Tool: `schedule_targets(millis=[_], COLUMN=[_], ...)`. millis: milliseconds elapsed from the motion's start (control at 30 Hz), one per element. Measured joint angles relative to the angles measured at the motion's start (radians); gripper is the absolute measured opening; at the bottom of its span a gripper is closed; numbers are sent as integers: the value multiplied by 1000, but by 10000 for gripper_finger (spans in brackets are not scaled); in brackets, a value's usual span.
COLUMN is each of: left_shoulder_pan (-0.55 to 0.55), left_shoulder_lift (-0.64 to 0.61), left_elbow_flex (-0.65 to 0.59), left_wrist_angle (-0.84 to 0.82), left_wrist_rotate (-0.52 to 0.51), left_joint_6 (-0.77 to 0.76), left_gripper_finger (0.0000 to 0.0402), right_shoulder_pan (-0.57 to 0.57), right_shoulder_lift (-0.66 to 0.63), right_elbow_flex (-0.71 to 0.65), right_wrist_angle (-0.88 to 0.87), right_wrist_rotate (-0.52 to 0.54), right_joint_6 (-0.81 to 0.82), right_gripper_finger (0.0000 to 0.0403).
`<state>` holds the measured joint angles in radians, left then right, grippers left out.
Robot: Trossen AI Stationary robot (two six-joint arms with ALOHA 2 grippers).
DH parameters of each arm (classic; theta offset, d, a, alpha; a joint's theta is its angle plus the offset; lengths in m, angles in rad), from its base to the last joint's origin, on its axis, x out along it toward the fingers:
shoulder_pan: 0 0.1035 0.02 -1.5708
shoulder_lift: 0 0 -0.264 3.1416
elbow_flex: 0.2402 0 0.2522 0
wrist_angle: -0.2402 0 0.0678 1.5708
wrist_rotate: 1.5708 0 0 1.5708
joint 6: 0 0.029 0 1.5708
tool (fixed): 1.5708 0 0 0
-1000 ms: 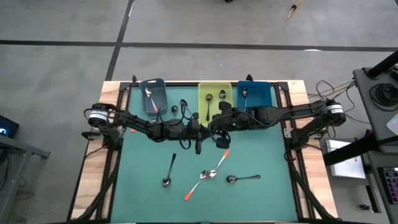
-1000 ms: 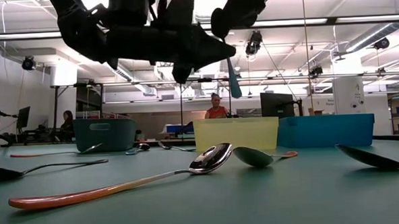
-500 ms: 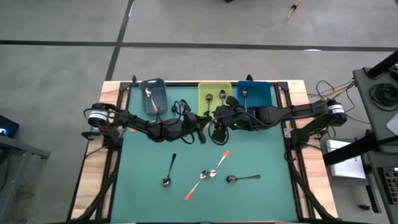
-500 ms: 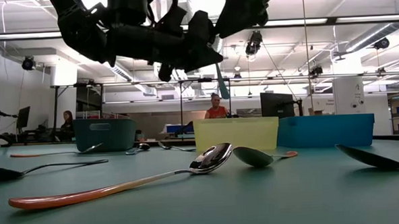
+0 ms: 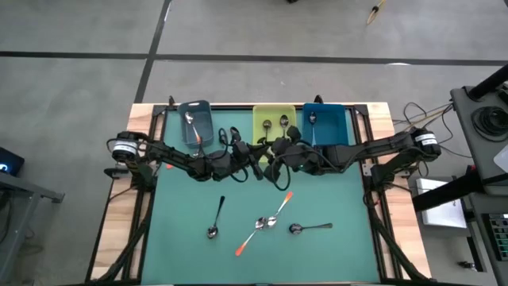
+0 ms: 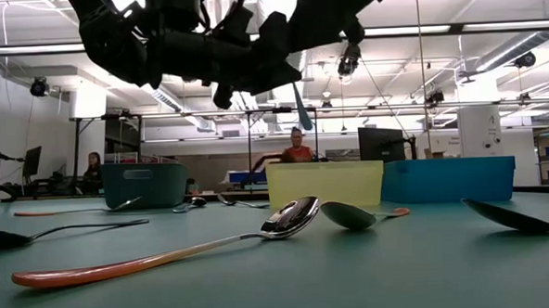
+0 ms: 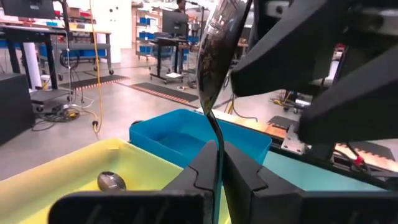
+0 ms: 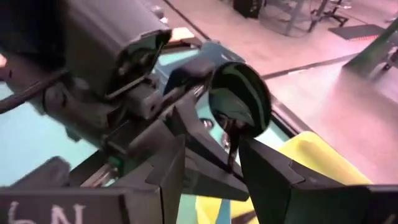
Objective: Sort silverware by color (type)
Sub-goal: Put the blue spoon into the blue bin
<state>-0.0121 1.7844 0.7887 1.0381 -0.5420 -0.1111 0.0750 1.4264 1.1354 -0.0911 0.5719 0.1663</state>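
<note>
My two grippers meet in the air over the table's far middle, in front of the bins. My left gripper (image 7: 219, 155) (image 5: 258, 161) is shut on a spoon (image 7: 217, 50) with a shiny bowl and a thin handle. My right gripper (image 8: 214, 149) (image 5: 275, 156) faces it, open. Its fingers stand on either side of the spoon's neck (image 8: 231, 144), just under the bowl (image 8: 239, 102); I cannot tell whether they touch it. In the low view the spoon (image 6: 300, 106) shows below the two grippers, high above the table. My left gripper pinches the spoon's thin handle (image 7: 217, 146) between its two fingers. The bowl stands up above the fingertips and the rest of the handle hangs down below the grippers. The spoon is lifted clear of the table.
Three bins stand along the far edge: grey-blue (image 5: 194, 123), yellow-green (image 5: 274, 119) and blue (image 5: 325, 121), each with spoons inside. On the green mat lie a dark-handled spoon (image 5: 216, 217), two orange-handled spoons (image 5: 250, 234) (image 5: 282, 202) and another dark one (image 5: 311, 228). Three more lie near the bins (image 5: 235, 135).
Both grippers have swung at the wrist, their tips going from the near side toward the far edge and the bins. The spoon between them has gone along, shifting a little toward the table's left and staying high above the table.
</note>
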Motion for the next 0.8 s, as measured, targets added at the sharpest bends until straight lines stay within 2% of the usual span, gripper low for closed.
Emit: schedule_targets(millis=[400,667,800], left_shoulder_pan=[-3,-6,-6], left_shoulder_lift=[0,-1,-1], left_elbow_flex=[0,1,0], left_wrist_angle=[42,45,41], left_wrist_rotate=[1,0,0], left_joint_6=[22,24,26], left_gripper_finger=[0,0,0], right_shoulder_pan=[-1,-4,-2], right_shoulder_lift=[4,64,82], right_elbow_flex=[-73,-69,-64], right_wrist_angle=[111,241,257], right_wrist_rotate=[85,93,130], right_joint_6=[-5,-89,-100], right_gripper_finger=[136,118,95])
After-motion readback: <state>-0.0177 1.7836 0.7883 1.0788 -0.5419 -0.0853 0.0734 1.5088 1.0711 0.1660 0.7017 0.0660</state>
